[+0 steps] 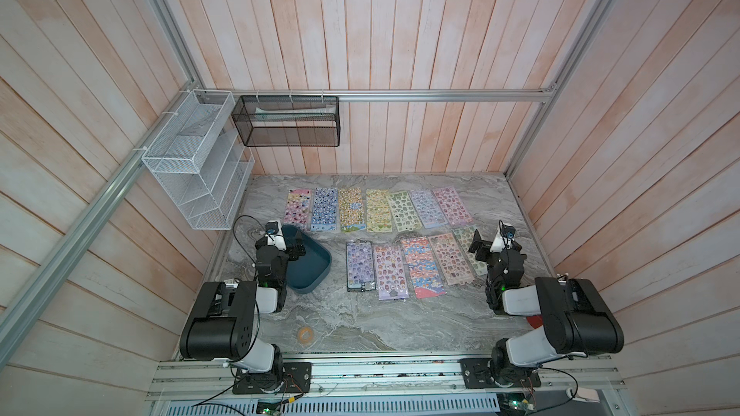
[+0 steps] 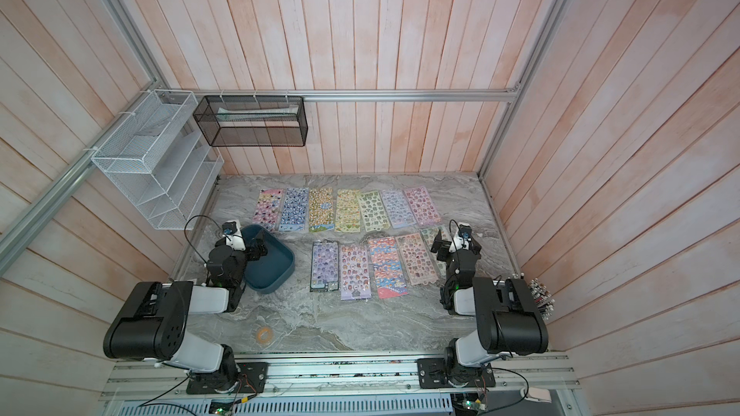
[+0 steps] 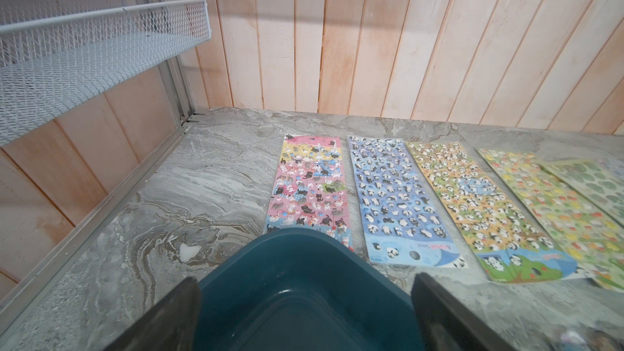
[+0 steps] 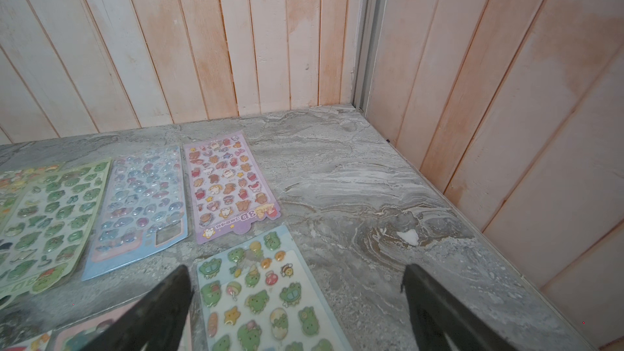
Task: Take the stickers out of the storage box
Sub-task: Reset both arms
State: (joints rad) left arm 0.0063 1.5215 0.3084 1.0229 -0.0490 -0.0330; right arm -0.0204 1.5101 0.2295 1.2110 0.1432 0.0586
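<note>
– Teal storage box sits by the desk's left edge, right under our left gripper, its jaws wide apart, holding nothing. Our left arm is nearer.
– And the stickers?
– All 12 lie flat in 2 rows, long sides pointing at the far edge. Our right gripper, spread and bare too, hangs by the right edge.
– We think the box is bare.

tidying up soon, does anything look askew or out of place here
The box sits slanted to the sheet rows, its far corner seemingly over the pink sheet. The green sheet in the back row lies crooked, overlapping the yellow sheet.
</note>
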